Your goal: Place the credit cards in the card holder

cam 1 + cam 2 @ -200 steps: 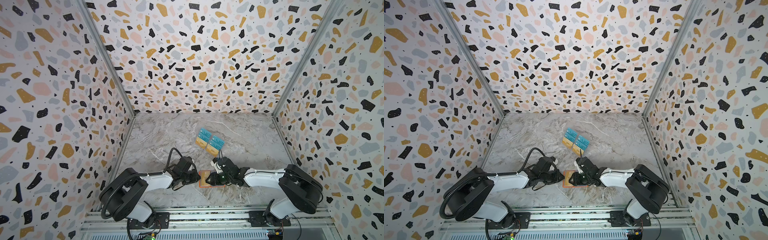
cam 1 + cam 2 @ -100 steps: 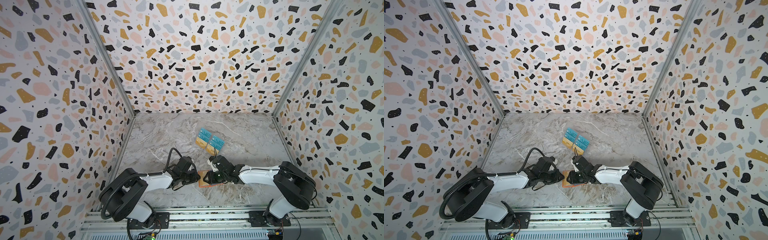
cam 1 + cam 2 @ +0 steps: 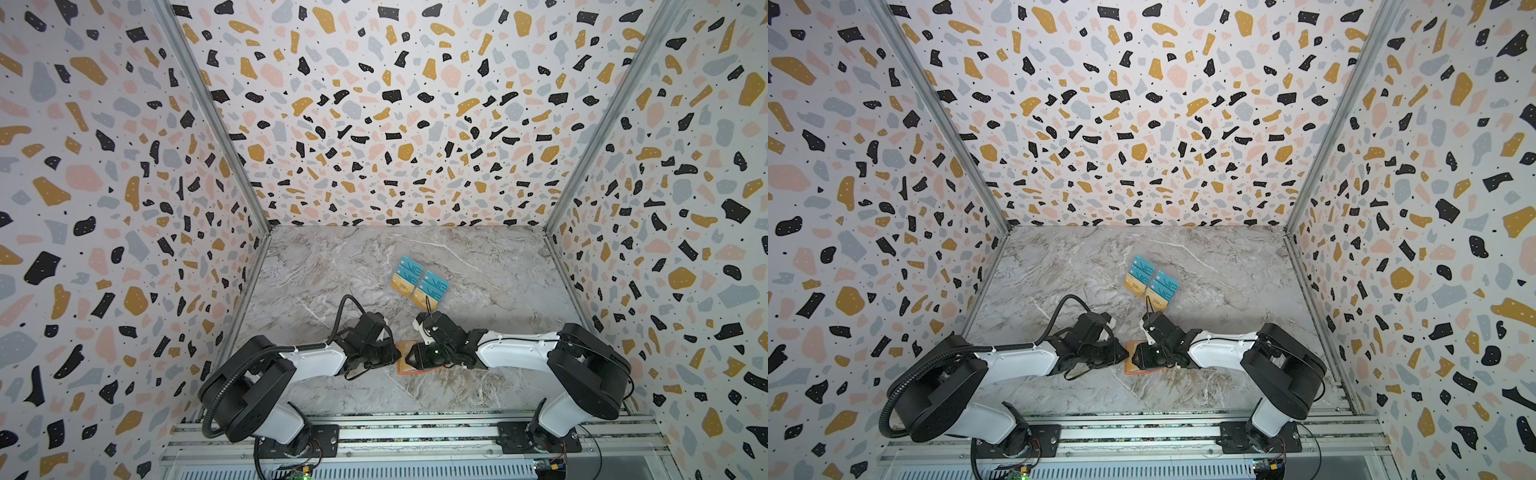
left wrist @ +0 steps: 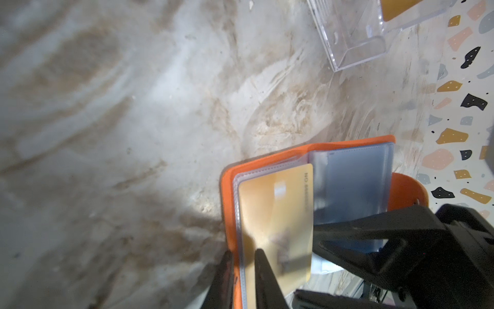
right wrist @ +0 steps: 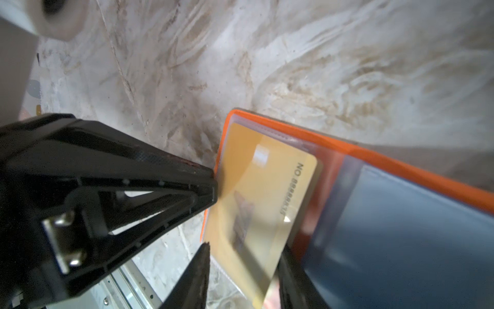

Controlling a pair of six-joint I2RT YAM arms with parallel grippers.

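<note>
The orange card holder (image 3: 402, 368) (image 3: 1130, 370) lies open near the table's front middle, between both grippers. My left gripper (image 4: 242, 252) (image 3: 395, 358) is shut on its cover edge (image 4: 227, 192) and the clear sleeve there. A gold credit card (image 5: 262, 200) (image 4: 275, 214) sits partly inside that sleeve. My right gripper (image 5: 244, 247) (image 3: 413, 356) straddles the card's outer end, open, with a gap showing beside one finger (image 5: 203, 262). A blue-grey sleeve page (image 5: 401, 240) stands up beside the card. More teal and gold credit cards (image 3: 419, 282) (image 3: 1152, 282) rest farther back.
The spare cards sit on a clear acrylic tiered stand (image 4: 352, 40) just behind the right gripper. Speckled walls close the table on the left, back and right (image 3: 623, 249). An aluminium rail (image 3: 415, 440) runs along the front edge.
The right gripper has slid left over the card holder, pushing the gold card toward the left gripper, and its jaws have widened a little. The left arm has stayed still.
</note>
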